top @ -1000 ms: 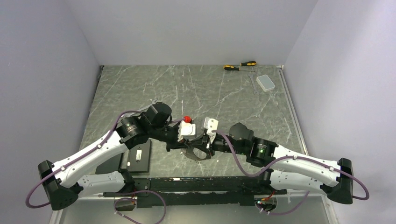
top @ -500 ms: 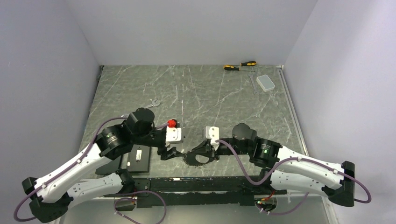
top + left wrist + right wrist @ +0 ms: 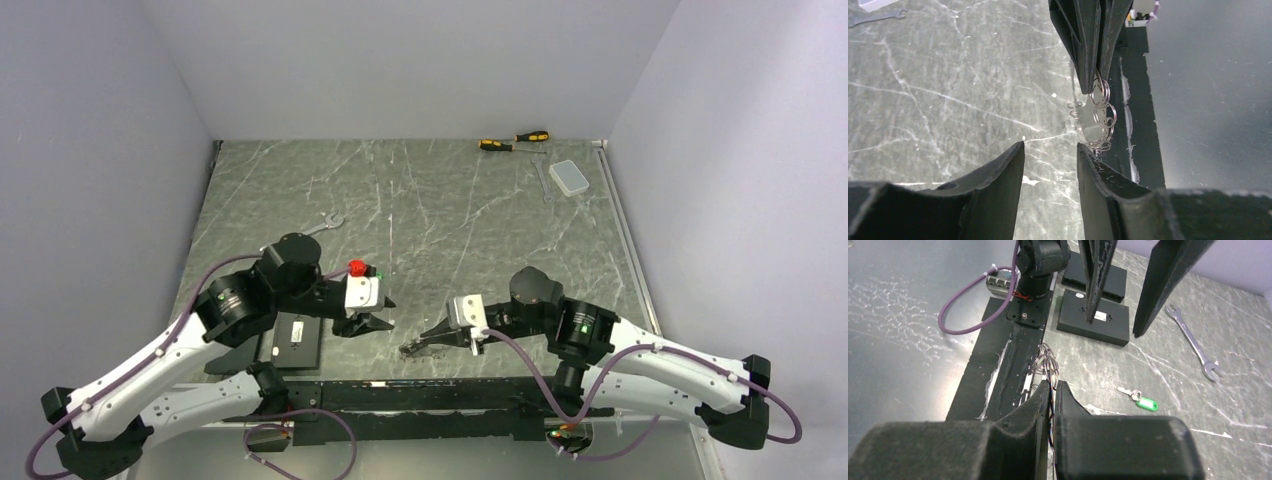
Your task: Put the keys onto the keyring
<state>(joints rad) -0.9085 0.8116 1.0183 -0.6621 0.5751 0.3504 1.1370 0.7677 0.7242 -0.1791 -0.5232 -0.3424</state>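
Item: right gripper [image 3: 1053, 384], fingers pressing together and pinching the keyring [image 3: 1048, 365], a small cluster of thin silvery wire loops that is dangling from the fingertips high over the near edge of the table [image 3: 450, 220], just where the marbled surface is meeting the black mounting rail [image 3: 1003, 365]. Item: left gripper [image 3: 1048, 150], jaws standing parted with nothing between them, pointing toward the hanging loops but sitting apart from them. Item: key [image 3: 1138, 397], a tiny silver blade with a bright green head, lying flat on the marbled surface beneath the left gripper, a little farther from the near edge than the keyring, touching neither gripper and not threaded onto the loops. Item: silver open-ended wrench [image 3: 1193, 342], lying beyond the key on the left half of the table. Item: flat black boxes [image 3: 1093, 315], two, sitting side by side near the left arm's base. Item: yellow-and-black screwdrivers [image 3: 512, 141], two, lying at the far edge. Item: small pale lidded box [image 3: 570, 177], resting near the far right corner, just beside the screwdrivers.
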